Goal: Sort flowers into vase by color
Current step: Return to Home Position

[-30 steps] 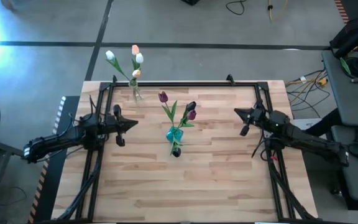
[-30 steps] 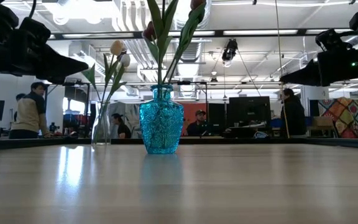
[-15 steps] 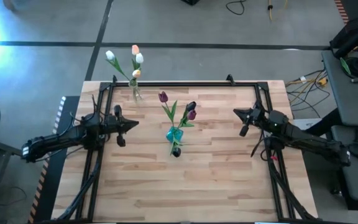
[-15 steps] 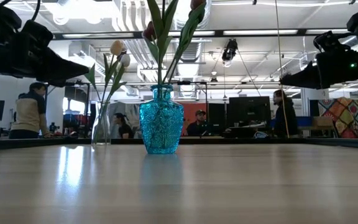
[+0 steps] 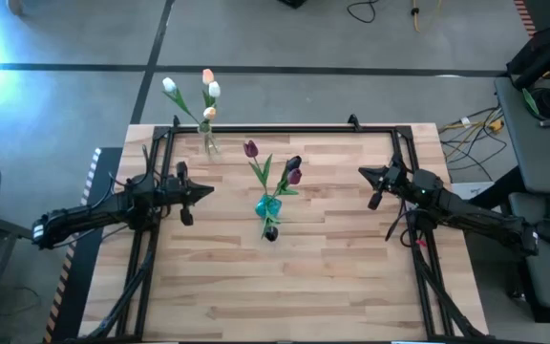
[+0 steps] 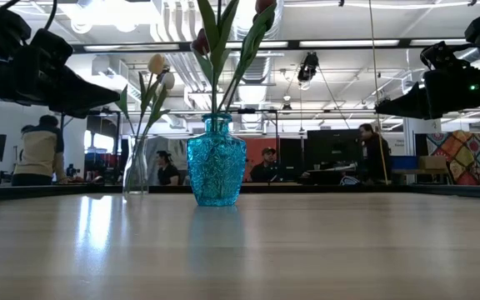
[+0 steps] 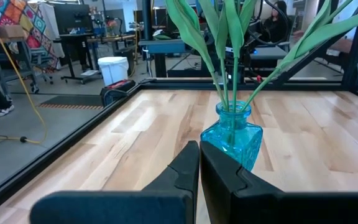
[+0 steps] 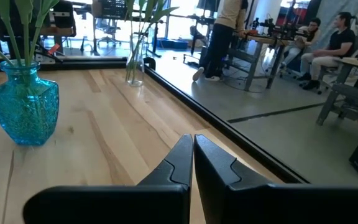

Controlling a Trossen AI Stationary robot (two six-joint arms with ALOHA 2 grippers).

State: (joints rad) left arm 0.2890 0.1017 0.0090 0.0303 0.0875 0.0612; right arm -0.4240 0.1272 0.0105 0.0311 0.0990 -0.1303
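Note:
A blue glass vase (image 5: pixel 268 204) stands at the table's middle with four dark purple and black tulips (image 5: pixel 293 170), their stems stuck into its neck (image 7: pixel 232 111). A clear vase (image 5: pixel 208 143) at the far left edge holds several white and peach tulips (image 5: pixel 210 88) the same way. My left gripper (image 5: pixel 208 189) hovers shut and level to the left of the blue vase, pointing toward it. My right gripper (image 5: pixel 361 173) hovers shut and level to its right. Neither touches anything. The low view shows both vases (image 6: pixel 216 162) (image 6: pixel 136 171) with the grippers (image 6: pixel 119 90) (image 6: pixel 377 107) high at the sides.
A black frame (image 5: pixel 285 128) runs along the table's far, left and right edges. A dark tulip head droops from its stem just near of the blue vase. Bare wood (image 5: pixel 285 287) fills the near half. People (image 6: pixel 40 154) move about in the room beyond.

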